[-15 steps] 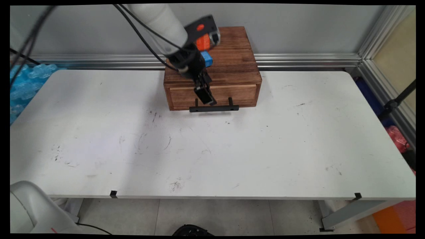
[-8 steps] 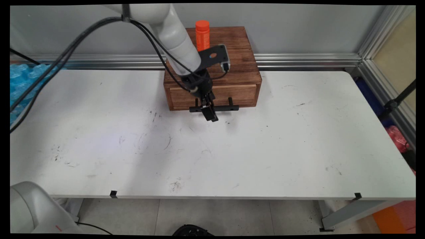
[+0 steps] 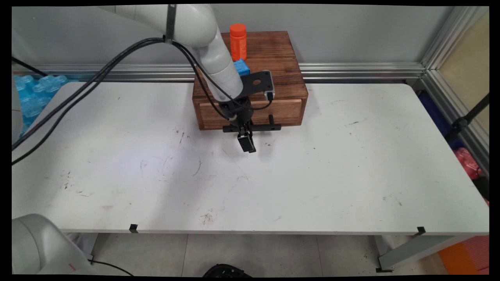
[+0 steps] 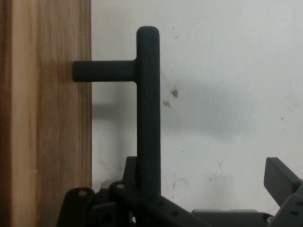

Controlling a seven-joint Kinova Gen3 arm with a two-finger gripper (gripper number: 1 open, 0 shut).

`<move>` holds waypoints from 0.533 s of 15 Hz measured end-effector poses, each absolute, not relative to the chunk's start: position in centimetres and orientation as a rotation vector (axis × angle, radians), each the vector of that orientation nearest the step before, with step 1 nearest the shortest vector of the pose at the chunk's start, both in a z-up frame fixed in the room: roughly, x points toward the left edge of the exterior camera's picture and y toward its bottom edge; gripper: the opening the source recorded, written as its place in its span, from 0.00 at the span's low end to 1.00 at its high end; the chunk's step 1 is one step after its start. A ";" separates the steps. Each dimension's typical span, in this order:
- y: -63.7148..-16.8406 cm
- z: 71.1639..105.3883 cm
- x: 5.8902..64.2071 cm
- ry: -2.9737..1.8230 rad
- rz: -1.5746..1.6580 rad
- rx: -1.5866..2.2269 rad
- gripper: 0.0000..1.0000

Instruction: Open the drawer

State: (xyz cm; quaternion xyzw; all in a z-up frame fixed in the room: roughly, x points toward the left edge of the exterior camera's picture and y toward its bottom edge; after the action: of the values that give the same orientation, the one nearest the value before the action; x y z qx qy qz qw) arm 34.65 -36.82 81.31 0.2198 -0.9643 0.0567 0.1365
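Hand view first: gripper (image 4: pixel 203 208) linkage rises from the bottom edge, fingers spread apart — one finger (image 4: pixel 281 182) shows at lower right, the other sits low by the wood on the left, mostly hidden. The black bar handle (image 4: pixel 148 109) runs up the frame from between the fingers, nearer the left one; whether either finger touches it I cannot tell. One short post joins the handle to the wooden drawer front (image 4: pixel 45 113) filling the left side; bare white table (image 4: pixel 227 94) with small dark marks fills the rest. Main view: gripper (image 3: pixel 246 142) points down just in front of the wooden drawer box (image 3: pixel 250 84), low over the scuffed table (image 3: pixel 273 179), at the handle (image 3: pixel 252 127) and left of its middle. Drawer front (image 3: pixel 281 111) sits flush with the box — closed. On top of the box, toward the back, a blue block (image 3: pixel 243 67) partly behind the arm, and behind it an upright orange bottle (image 3: pixel 238 41). Black cables (image 3: pixel 97 86) hang off the arm to the left.
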 end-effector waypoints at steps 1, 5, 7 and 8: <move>-36.9 81.0 34.6 -2.797 0.162 0.634 1.00; -36.9 80.0 34.1 -2.817 0.146 0.619 1.00; -36.7 79.7 33.8 -2.823 0.135 0.608 1.00; -36.5 79.6 33.7 -2.825 0.129 0.604 1.00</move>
State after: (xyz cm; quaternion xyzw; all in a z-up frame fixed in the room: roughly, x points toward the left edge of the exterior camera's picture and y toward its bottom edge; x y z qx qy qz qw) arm 33.71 -36.48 79.64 0.2072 -0.9693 0.0442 0.1244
